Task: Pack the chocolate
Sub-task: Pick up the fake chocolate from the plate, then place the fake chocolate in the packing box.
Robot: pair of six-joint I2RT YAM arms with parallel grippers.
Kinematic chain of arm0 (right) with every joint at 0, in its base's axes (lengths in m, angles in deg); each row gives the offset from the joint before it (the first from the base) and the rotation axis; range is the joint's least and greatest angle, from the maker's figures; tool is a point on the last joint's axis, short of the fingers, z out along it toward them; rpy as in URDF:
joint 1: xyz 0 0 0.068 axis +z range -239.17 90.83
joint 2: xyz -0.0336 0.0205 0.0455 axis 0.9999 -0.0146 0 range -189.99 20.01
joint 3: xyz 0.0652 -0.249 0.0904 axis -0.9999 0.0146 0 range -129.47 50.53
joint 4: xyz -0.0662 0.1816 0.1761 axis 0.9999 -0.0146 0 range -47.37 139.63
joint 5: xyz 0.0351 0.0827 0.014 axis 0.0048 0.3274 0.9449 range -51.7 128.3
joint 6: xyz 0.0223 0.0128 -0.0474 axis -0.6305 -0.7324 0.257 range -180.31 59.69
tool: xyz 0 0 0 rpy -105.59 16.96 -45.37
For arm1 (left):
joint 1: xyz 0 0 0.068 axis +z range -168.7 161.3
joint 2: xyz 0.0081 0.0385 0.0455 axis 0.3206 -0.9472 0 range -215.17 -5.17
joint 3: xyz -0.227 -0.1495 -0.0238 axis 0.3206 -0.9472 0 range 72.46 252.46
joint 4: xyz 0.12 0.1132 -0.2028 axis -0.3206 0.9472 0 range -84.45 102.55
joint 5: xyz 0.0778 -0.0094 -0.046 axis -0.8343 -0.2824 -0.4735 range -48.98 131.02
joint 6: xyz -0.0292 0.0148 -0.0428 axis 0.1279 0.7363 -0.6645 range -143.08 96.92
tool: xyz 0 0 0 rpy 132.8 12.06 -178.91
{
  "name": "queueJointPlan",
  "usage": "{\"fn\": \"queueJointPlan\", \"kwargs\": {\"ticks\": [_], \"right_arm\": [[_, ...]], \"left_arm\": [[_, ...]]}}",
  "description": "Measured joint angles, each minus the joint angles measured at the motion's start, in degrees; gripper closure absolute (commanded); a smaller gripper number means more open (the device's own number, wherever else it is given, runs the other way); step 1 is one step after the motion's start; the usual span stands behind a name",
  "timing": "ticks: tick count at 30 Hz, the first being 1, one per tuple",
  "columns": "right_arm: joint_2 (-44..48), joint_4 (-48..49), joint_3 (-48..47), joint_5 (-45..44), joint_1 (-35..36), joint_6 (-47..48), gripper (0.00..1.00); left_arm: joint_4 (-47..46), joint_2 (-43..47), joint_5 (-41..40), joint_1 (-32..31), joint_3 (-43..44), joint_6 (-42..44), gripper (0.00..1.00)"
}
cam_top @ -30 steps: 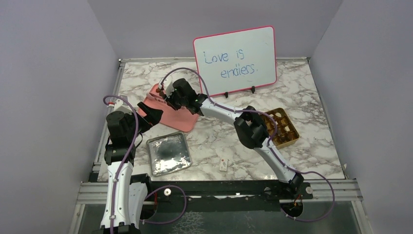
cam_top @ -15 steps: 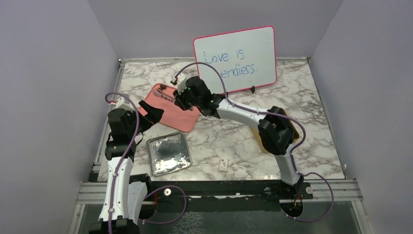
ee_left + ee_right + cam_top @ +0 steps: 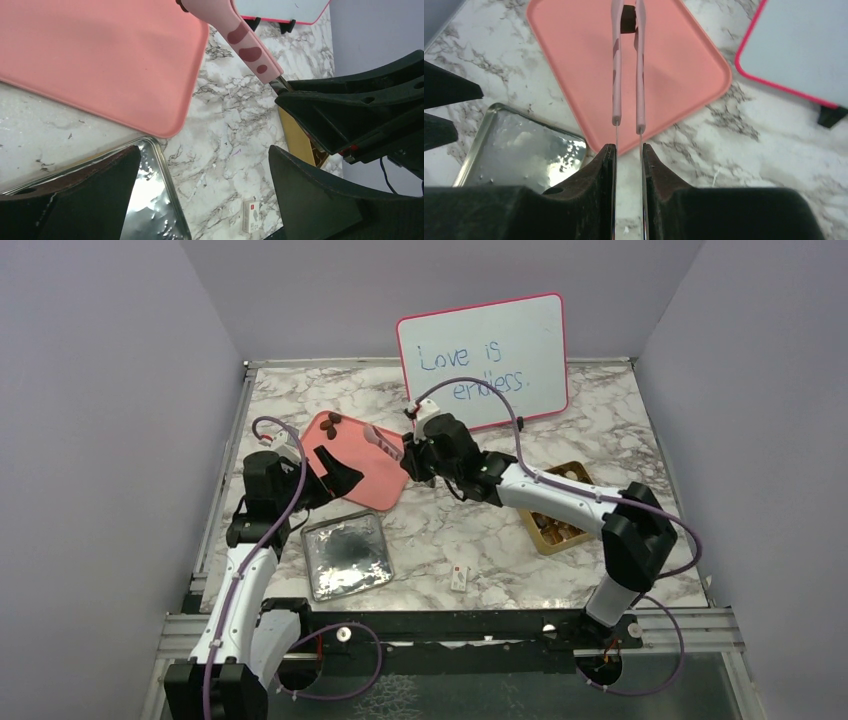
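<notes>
My right gripper (image 3: 420,455) (image 3: 629,155) is shut on the metal end of pink tongs (image 3: 385,443) (image 3: 626,65). The tong tips pinch one dark brown chocolate (image 3: 627,20) above the pink tray (image 3: 355,475) (image 3: 679,65). A few more dark chocolate pieces (image 3: 333,422) lie at the tray's far corner. The gold box (image 3: 560,530) holds several pieces and is partly hidden by my right arm. My left gripper (image 3: 335,472) (image 3: 205,185) is open and empty, between the tray and the silver lid (image 3: 345,555) (image 3: 145,200).
A whiteboard (image 3: 483,362) stands at the back. A small white tag (image 3: 459,578) (image 3: 251,216) lies near the table's front edge. The tongs (image 3: 247,45) reach over the tray's right edge in the left wrist view. Grey walls enclose the table.
My right gripper has pulled back to the right from the tray's far corner, the tongs coming with it. My left arm has shifted right and forward, still open.
</notes>
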Motion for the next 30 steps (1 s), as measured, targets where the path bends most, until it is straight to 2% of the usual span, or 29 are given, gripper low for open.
{"fn": "queueJointPlan", "kwargs": {"ticks": [5, 15, 16, 18, 26, 30], "right_arm": [[6.1, -5.4, 5.3, -5.8, 0.0, -7.6, 0.8], [17.4, -23.6, 6.8, -14.7, 0.0, -28.8, 0.79], [23.3, -34.5, 7.4, -18.3, 0.0, -40.8, 0.78], [23.7, -36.9, 7.1, -19.3, 0.0, -44.0, 0.79], [25.6, -64.0, 3.2, -24.5, 0.0, -68.1, 0.79], [29.1, -71.7, 2.7, -25.0, 0.0, -75.5, 0.79]], "left_arm": [[0.2, 0.0, 1.2, -0.6, 0.0, 1.5, 0.01], [2.2, 0.7, 1.4, -2.0, 0.4, 4.0, 0.01], [2.2, 1.5, 1.4, -2.0, 0.4, 4.4, 0.01], [2.2, 1.5, 1.4, -2.0, 0.4, 4.5, 0.01], [2.3, 1.6, 1.5, -2.0, 0.4, 4.5, 0.01], [2.3, 2.1, 1.5, -2.0, 0.4, 4.5, 0.01]]}}
